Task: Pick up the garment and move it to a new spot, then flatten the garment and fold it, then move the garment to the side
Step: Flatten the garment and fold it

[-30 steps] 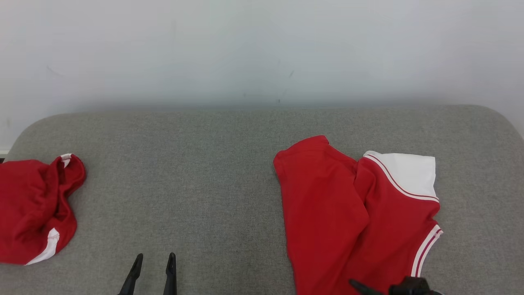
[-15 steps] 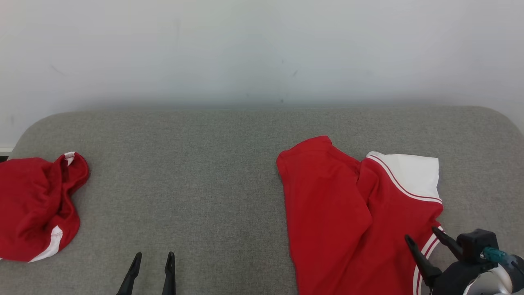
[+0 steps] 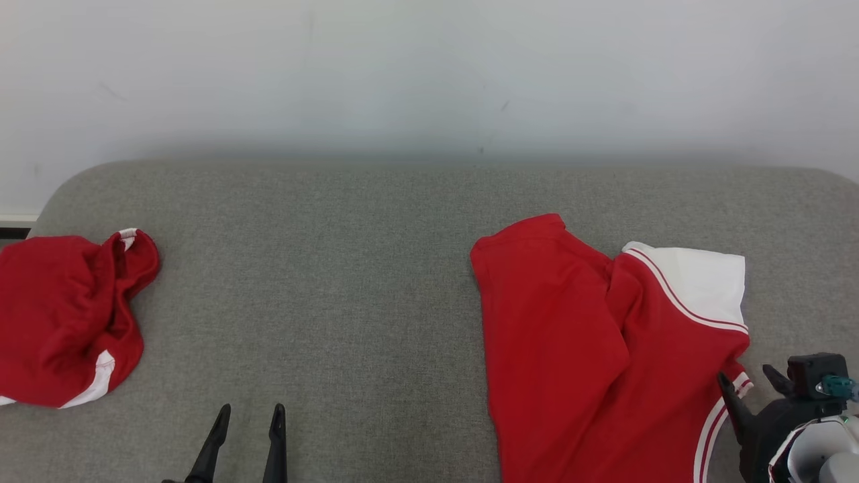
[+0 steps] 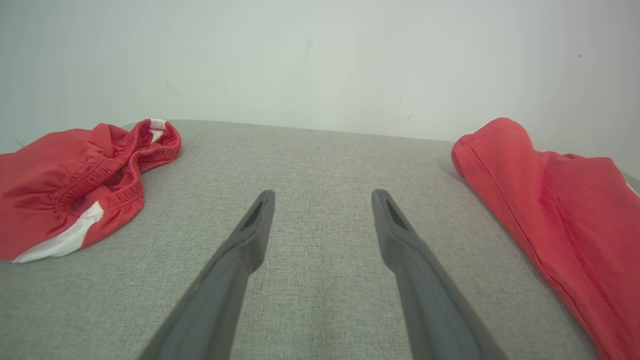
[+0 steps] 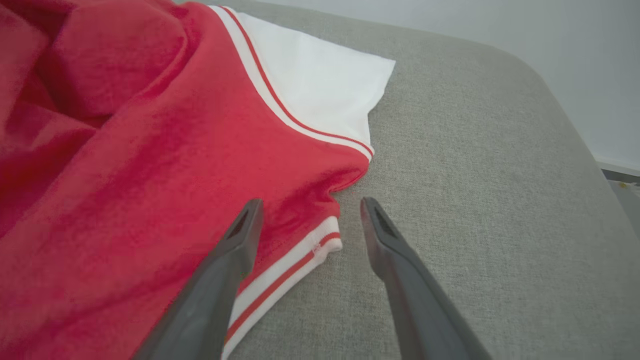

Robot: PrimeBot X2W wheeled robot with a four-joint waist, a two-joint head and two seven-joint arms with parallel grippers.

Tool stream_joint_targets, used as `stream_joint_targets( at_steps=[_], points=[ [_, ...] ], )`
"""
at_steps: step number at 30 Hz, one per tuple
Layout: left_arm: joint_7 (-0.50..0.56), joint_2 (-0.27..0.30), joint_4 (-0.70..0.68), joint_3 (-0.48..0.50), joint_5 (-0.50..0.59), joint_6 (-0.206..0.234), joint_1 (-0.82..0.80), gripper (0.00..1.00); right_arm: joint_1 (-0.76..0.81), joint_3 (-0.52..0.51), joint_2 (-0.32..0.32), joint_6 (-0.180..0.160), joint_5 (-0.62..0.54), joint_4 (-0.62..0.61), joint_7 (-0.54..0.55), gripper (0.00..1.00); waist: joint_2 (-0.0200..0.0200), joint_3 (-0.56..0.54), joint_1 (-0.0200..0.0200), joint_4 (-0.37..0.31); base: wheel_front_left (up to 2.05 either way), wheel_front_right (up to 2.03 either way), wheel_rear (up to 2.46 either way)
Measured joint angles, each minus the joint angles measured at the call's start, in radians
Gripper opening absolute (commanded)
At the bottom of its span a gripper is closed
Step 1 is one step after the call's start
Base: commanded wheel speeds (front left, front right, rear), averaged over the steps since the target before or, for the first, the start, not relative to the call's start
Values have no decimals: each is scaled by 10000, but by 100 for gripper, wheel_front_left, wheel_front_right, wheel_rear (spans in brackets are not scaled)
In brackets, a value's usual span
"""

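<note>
Your right gripper (image 3: 745, 373) nearer, jaws wide, empty; striped corner (image 5: 320, 242) of garment (image 3: 590, 349) just ahead between its tips; left gripper (image 3: 249, 410) spread, empty, well apart.

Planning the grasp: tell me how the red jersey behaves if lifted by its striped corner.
The red jersey lies in soft folds, so it will likely droop floppily. It looks thin, probably light. Pushed across the woven grey cushion, it may bunch.

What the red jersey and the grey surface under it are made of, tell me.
Jersey: soft matte fabric, probably a knit; it lies in limp folds. Grey surface: matte woven upholstery cloth, its coarse weave showing; likely padded, given rounded corners.
</note>
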Motion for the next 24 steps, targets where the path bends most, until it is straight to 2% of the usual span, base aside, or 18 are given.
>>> stream_joint_targets(
  at_steps=[8,9,11,18,24],
  points=[
    [0,0,-25,25,0,0,-71,100,-570,107,251,0,-69,1356,90,100,0,281,0,85,0,0,0],
    [0,-2,-27,17,0,0,-109,100,-647,138,272,0,-38,1478,88,89,0,317,0,87,0,0,0],
    [0,0,-31,0,0,0,-181,100,-848,232,295,0,35,1722,102,0,0,393,0,90,0,0,0],
    [0,0,-31,-117,-12,0,-386,100,-1668,545,136,0,301,2150,79,0,0,640,0,164,0,0,0],
    [0,-2,-13,-268,-36,0,-504,100,-3048,512,-740,2,63,2456,-21,0,0,855,1,300,0,0,0]
  ],
)
